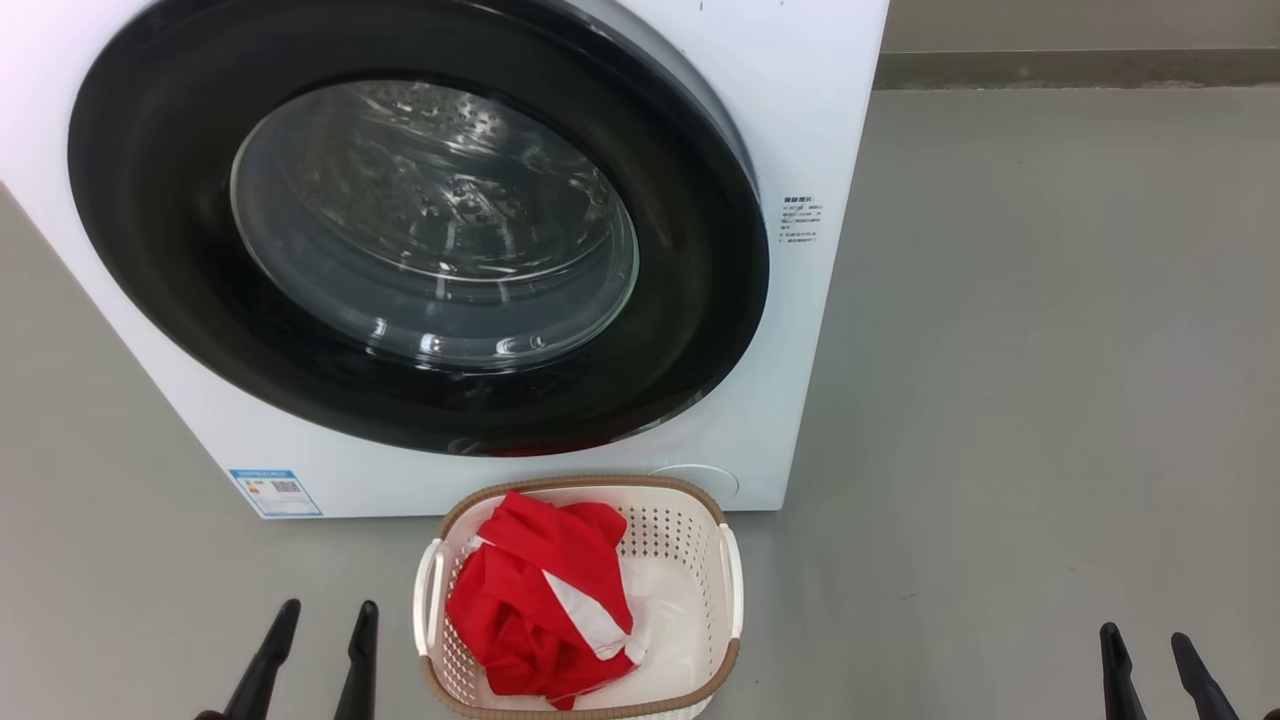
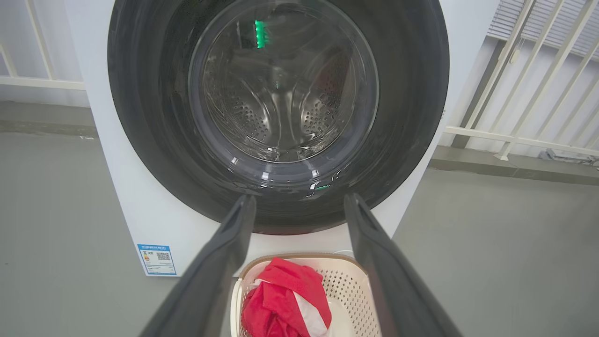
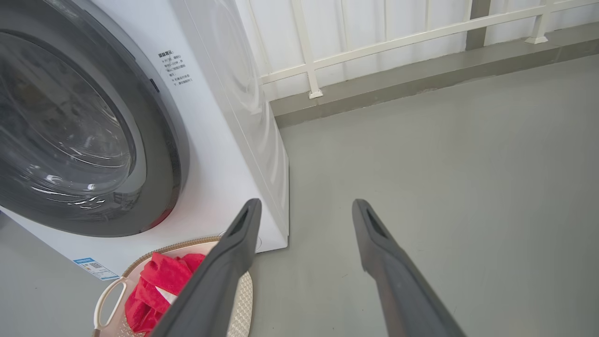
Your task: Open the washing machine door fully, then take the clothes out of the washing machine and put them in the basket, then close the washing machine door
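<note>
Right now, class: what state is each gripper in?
Left gripper: jaws open, holding nothing.
Right gripper: jaws open, holding nothing.

You find the washing machine (image 1: 820,100) in the upper left of the head frame, with the washing machine door (image 1: 420,220) set flat in its front face. Just below it, at bottom centre, the basket (image 1: 690,540) stands on the floor (image 1: 1050,350), close before the machine. The clothes (image 1: 540,600) lie inside the basket, heaped toward its left side. Your left gripper (image 1: 330,610) sits at the lower left, just beside the basket; your right gripper (image 1: 1145,635) is at the lower right, well apart from it. In the right wrist frame a railing (image 3: 374,42) runs behind the machine.
</note>
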Robot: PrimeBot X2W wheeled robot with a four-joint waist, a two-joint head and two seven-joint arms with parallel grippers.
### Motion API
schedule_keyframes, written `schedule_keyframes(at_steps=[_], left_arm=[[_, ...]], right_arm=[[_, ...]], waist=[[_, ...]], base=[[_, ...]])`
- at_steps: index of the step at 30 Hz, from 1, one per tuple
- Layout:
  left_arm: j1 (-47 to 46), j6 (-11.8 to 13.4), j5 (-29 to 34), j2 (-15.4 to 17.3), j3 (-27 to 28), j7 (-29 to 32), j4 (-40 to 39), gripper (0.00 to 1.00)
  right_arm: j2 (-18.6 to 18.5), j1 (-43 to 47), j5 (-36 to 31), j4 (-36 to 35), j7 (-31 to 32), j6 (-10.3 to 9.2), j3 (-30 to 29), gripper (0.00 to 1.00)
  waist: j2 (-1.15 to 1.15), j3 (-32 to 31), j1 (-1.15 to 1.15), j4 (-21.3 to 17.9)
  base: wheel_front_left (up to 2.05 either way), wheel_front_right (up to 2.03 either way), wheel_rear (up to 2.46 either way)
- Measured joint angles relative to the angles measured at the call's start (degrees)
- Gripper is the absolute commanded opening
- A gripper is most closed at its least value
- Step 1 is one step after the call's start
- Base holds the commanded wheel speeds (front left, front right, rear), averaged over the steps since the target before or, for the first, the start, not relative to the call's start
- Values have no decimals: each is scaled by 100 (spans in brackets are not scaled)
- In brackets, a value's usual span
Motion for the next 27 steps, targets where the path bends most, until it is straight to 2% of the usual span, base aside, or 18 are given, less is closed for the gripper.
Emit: schedule_keyframes(at_steps=[1,2,11,27], left_arm=[[0,0,-2,0,7,0,0,100],[0,0,-2,0,10,0,0,0],[5,8,-36,-216,-100,75,554,0],[-6,8,-1005,-229,-73,298,592,0]], right_arm=[[1,0,0,-2,0,0,0,100],[3,0,0,-4,0,0,-1,0],[227,-4,16,519,37,1,47,0],[225,-76,812,516,308,0,54,0]], waist=[[0,0,0,4],[0,0,0,7],[0,1,0,5],[0,-2,1,-40]], base=[[0,0,0],[0,0,0],[0,0,0],[0,0,0]])
